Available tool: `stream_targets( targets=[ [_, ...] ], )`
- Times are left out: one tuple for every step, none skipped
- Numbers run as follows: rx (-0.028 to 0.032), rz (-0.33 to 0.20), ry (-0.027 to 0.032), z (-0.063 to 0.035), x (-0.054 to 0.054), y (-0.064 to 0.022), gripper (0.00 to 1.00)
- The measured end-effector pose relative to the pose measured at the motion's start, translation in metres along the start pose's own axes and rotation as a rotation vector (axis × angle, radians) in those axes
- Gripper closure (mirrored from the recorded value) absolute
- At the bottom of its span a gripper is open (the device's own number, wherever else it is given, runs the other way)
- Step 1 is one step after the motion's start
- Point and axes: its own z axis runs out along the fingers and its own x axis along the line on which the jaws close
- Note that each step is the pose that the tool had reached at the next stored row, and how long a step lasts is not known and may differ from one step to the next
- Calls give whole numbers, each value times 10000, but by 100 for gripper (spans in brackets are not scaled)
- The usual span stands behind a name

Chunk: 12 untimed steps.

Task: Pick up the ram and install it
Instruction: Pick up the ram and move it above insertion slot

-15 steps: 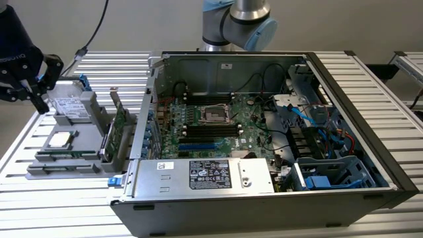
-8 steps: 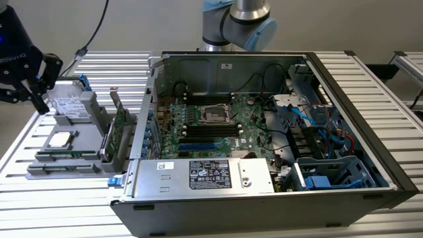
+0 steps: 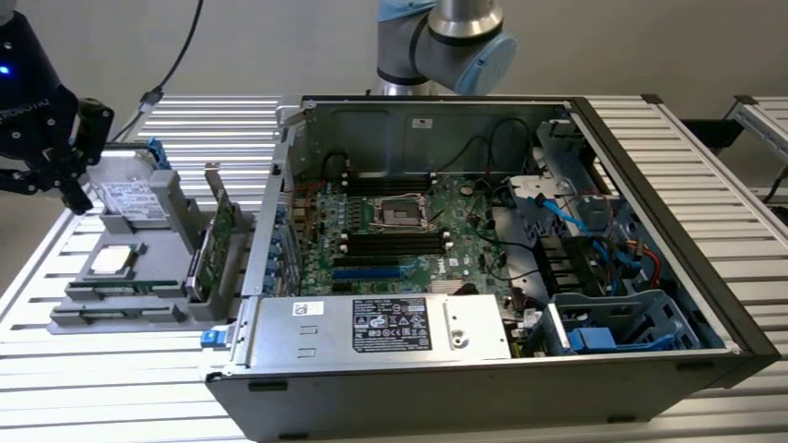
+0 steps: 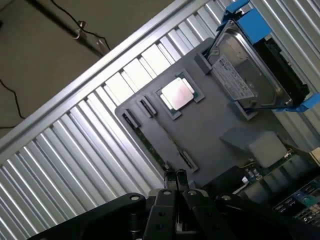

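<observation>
The ram [image 3: 124,288] is a thin green stick lying in a slot near the front of the grey parts tray [image 3: 74,318], at the exterior view's left. In the wrist view the ram [image 4: 150,146] runs as a narrow green strip along the tray [image 4: 215,125], just beyond my fingertips. My gripper [image 3: 77,196] hangs above the tray's far left corner, apart from the ram. Its black fingers [image 4: 181,176] are pressed together with nothing between them, so the gripper [image 4: 175,176] is shut. The motherboard's long black slots [image 3: 394,242] lie inside the open computer case [image 3: 640,185].
On the tray also sit a hard drive in a blue bracket [image 4: 245,80], a silver processor [image 4: 177,93] and an upright green expansion card [image 3: 221,235]. A power supply [image 3: 382,328] fills the case's front. Cables crowd the case's right side. Everything rests on a slatted metal table [image 3: 124,406].
</observation>
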Motion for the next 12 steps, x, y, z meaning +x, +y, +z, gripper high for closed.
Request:
stream_targets(
  targets=[
    [8, -184, 8, 1, 0, 0, 90],
    [15, -365, 15, 2, 0, 0, 90],
    [23, -549, 24, 3, 0, 0, 90],
    [31, -722, 31, 3, 0, 0, 90],
    [38, -908, 40, 3, 0, 0, 90],
    [46, -1092, 48, 4, 0, 0, 90],
    [53, -1273, 57, 4, 0, 0, 90],
    [61, -1462, 65, 5, 0, 0, 90],
    [69, -1642, 73, 6, 0, 0, 90],
    [77, -1827, 81, 7, 0, 0, 90],
    [84, -2001, 89, 7, 0, 0, 90],
    [91, -2181, 97, 8, 0, 0, 90]
  ],
)
